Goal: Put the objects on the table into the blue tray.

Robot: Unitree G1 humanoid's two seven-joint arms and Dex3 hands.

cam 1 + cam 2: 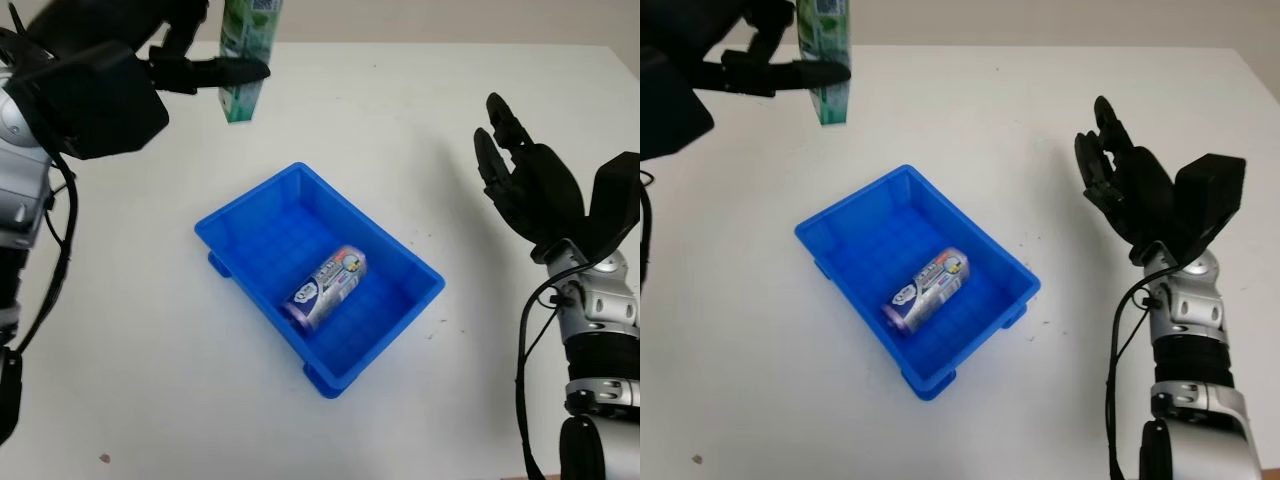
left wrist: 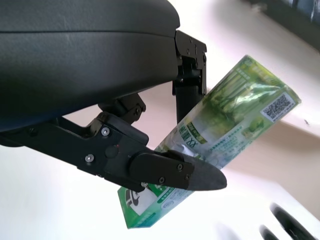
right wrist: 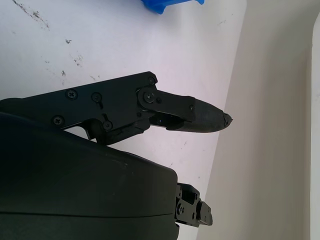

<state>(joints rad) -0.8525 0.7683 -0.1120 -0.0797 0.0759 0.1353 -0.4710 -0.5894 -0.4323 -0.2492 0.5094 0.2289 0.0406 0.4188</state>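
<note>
Though off table, carton (image 1: 243, 60) in L hand (image 1: 190, 62).

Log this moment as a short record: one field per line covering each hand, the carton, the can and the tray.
left hand: raised at the far left of the table, shut on the green carton
green carton: held in the air, beyond the tray's far-left side, not over it
right hand: open, raised at the table's right side, holding nothing
can: lying on its side inside the tray
blue tray: mid-table, set at an angle, holds the can
table: white
</note>
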